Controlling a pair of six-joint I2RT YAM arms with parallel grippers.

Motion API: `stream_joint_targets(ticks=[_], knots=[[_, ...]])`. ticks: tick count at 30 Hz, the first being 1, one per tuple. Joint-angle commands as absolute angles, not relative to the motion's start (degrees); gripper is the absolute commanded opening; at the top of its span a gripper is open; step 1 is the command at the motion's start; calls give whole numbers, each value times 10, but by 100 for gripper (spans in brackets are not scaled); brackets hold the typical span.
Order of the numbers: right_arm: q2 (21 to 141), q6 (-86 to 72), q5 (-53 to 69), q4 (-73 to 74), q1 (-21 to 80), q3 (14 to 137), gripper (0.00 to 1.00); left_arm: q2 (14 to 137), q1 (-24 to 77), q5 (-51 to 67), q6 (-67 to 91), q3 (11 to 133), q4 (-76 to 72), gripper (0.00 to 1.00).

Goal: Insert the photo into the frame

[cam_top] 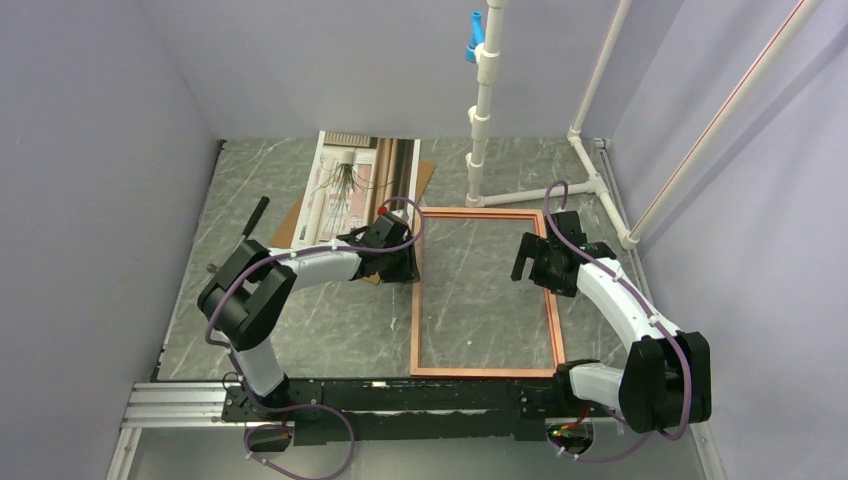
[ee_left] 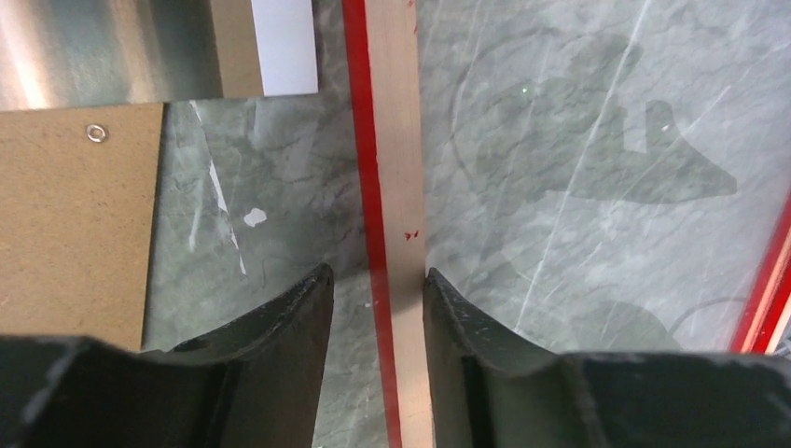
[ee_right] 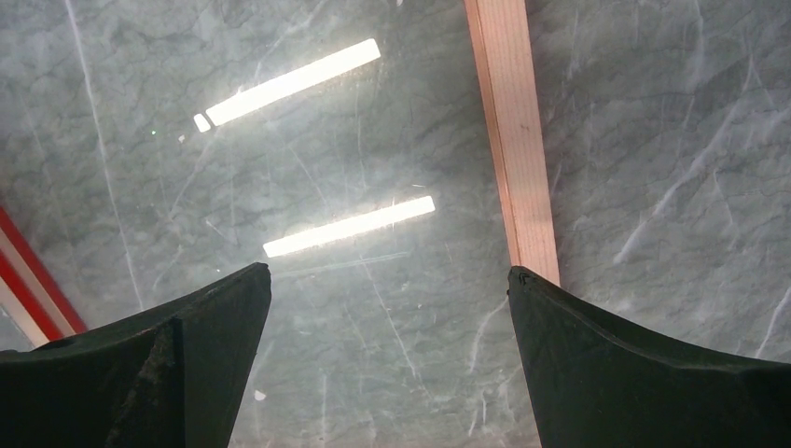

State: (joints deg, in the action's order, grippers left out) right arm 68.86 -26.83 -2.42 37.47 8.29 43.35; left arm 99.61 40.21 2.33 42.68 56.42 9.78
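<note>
The frame (cam_top: 415,300) lies flat at mid-table with its copper-orange back up and glass inside it. My left gripper (cam_top: 408,265) is low over the frame's left rail (ee_left: 396,140). Its jaws (ee_left: 378,280) straddle that rail: the right finger is against it and the left finger (ee_left: 298,317) stands apart from it, so the gripper is open. My right gripper (cam_top: 528,258) hangs wide open (ee_right: 387,275) over the glass, just inside the right rail (ee_right: 513,140), holding nothing. The photo (cam_top: 350,185) lies face up at the back left, and its white edge (ee_left: 283,47) shows in the left wrist view.
A brown backing board (cam_top: 300,215) lies under the photo, and its corner with a metal ring (ee_left: 75,205) is left of the frame. A white pipe stand (cam_top: 480,130) rises at the back right. A dark stick (cam_top: 257,213) lies near the left wall.
</note>
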Motion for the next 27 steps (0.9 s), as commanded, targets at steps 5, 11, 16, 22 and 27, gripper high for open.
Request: stream_joint_targets(ticks=[5, 11, 16, 22, 27], knots=[[669, -277, -3, 360, 84, 443, 100, 1005, 410, 57, 427, 531, 72, 51], [668, -280, 17, 356, 85, 444, 100, 1007, 412, 97, 443, 515, 15, 50], [655, -283, 26, 353, 84, 439, 100, 1018, 424, 112, 447, 523, 4, 49], [642, -288, 59, 332, 85, 425, 100, 1009, 426, 104, 445, 522, 4, 50], [641, -285, 70, 331, 91, 430, 100, 998, 424, 102, 441, 519, 5, 53]])
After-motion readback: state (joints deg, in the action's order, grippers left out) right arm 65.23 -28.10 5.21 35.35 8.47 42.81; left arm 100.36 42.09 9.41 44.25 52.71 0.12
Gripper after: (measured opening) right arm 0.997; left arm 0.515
